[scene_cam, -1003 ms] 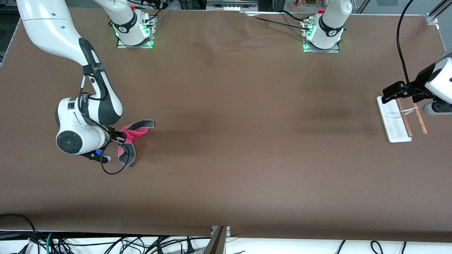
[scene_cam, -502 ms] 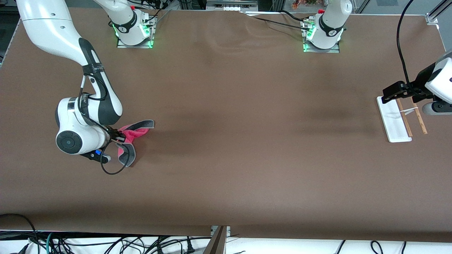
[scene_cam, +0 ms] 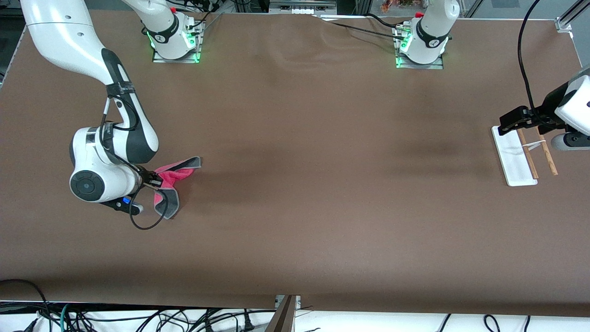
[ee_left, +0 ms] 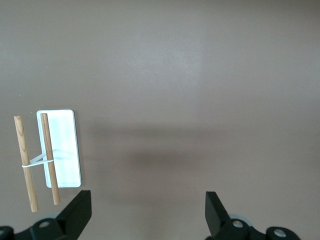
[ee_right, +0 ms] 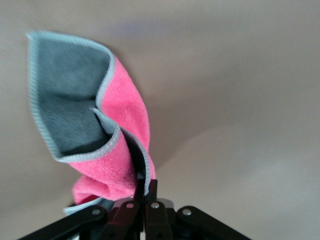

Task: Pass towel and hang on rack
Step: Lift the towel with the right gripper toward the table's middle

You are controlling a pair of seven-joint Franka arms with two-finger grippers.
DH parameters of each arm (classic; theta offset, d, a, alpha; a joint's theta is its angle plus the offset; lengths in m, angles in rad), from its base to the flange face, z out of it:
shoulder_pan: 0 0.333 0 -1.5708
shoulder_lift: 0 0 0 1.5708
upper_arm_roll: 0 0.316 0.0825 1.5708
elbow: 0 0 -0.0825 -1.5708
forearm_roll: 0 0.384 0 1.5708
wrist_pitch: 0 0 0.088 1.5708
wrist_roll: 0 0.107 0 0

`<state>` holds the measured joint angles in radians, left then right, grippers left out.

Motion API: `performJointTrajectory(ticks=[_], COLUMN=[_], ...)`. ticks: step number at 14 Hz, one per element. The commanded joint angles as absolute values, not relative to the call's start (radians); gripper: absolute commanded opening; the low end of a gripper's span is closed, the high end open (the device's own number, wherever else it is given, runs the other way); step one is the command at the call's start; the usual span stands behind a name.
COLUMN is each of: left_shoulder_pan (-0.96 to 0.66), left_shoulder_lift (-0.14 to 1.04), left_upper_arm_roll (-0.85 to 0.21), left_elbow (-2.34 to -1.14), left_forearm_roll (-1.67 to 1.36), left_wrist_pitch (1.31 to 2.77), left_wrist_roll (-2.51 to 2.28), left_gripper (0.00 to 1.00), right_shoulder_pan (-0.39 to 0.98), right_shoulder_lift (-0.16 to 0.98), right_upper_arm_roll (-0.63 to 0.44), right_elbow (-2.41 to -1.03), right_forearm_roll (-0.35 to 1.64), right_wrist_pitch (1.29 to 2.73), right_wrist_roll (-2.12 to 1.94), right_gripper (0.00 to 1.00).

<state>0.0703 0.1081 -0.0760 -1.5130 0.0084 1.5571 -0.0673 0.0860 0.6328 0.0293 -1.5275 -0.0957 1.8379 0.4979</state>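
The towel, pink-red with dark grey folds and pale edging, lies bunched at the right arm's end of the table. My right gripper is shut on a fold of the towel, which drapes from the right gripper in the right wrist view. The rack, a white base with two thin wooden rods, stands at the left arm's end. My left gripper hovers open over the rack's edge. In the left wrist view the rack shows beside the open left gripper, with nothing between its fingers.
The brown table surface stretches between towel and rack. Both arm bases stand along the table's farthest edge. Cables hang below the edge nearest the camera.
My right gripper closed on the towel fold and shifted slightly, tugging the cloth a little. The left arm has not moved.
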Motion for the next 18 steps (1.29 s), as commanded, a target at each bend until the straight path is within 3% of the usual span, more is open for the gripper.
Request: performJointTrajectory(ticks=[1, 4, 9, 13, 18], left_shoulder_pan=[0.074, 0.074, 0.074, 0.074, 0.074], left_shoulder_lift=[0.117, 0.118, 0.118, 0.118, 0.118], left_upper_arm_roll=[-0.078, -0.078, -0.078, -0.078, -0.078], left_elbow=[-1.489, -1.489, -1.489, -1.489, -1.489], left_forearm_roll=[0.025, 0.025, 0.025, 0.025, 0.025], left_wrist_pitch=[1.542, 1.537, 1.536, 1.536, 1.536], left_wrist_roll=[-0.057, -0.057, -0.057, -0.057, -0.057], left_gripper=[1.00, 1.00, 1.00, 1.00, 1.00], right_shoulder_pan=[0.083, 0.106, 0.156, 0.160, 0.242], right_shoulder_lift=[0.588, 0.591, 0.584, 0.584, 0.563], right_upper_arm_roll=[0.032, 0.038, 0.119, 0.270, 0.359], right_elbow=[-1.453, -1.269, -1.089, -1.045, -1.040], right_forearm_roll=[-0.086, -0.086, -0.086, -0.086, -0.089], right_wrist_pitch=[1.771, 1.636, 1.571, 1.614, 1.681], right_wrist_roll=[0.437, 0.425, 0.431, 0.446, 0.612], right_gripper=[0.00, 0.00, 0.00, 0.00, 0.00])
